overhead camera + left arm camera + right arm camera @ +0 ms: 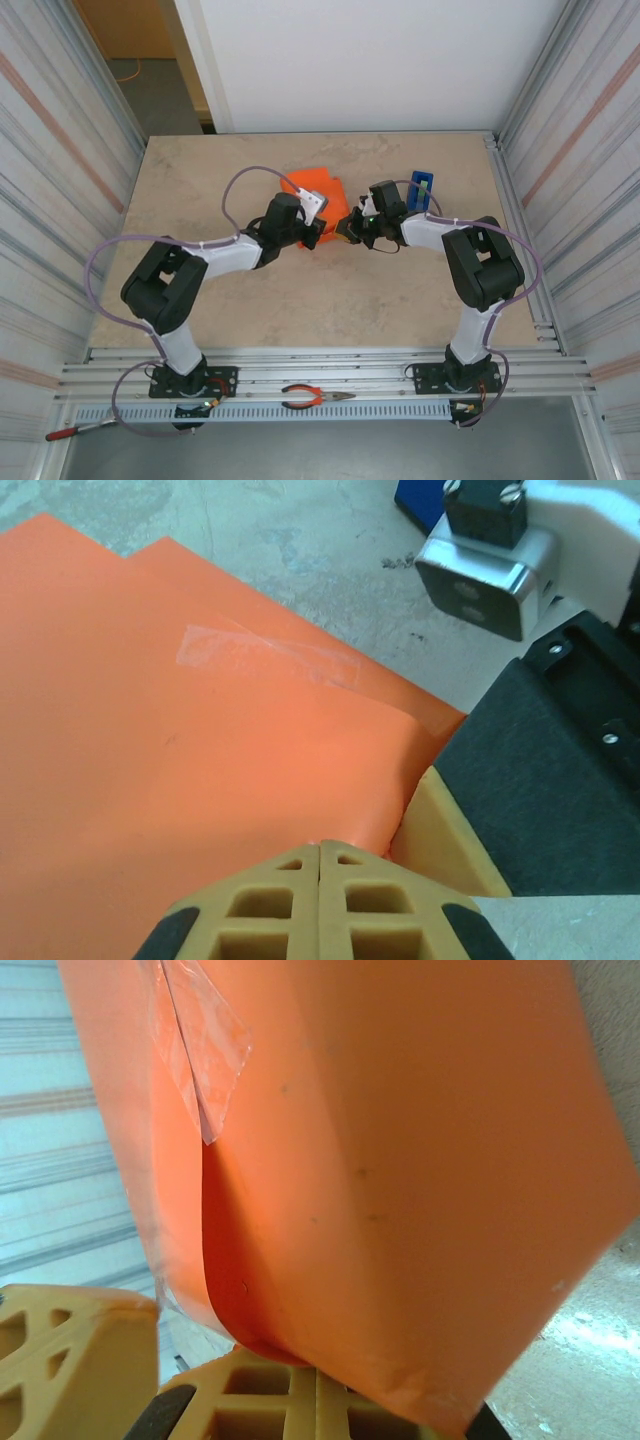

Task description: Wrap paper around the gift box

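The paper [333,192] is bright orange and folded round the gift box as a compact block at the middle of the table; the box's own faces are hidden under it. A strip of clear tape [268,656] holds one flap down. My left gripper [320,236] is shut, its tips [320,852] pressed against the near edge of the paper [180,770]. My right gripper [346,230] is shut too, and a curled fold of the paper [400,1160] rests on its tips [316,1378]. The two grippers almost touch each other at the block's near side.
A blue tape dispenser [424,187] stands just right of the block, behind the right wrist. Orange-handled pliers [310,397] lie on the rail by the arm bases. Striped curtains close in both sides of the beige tabletop [200,180].
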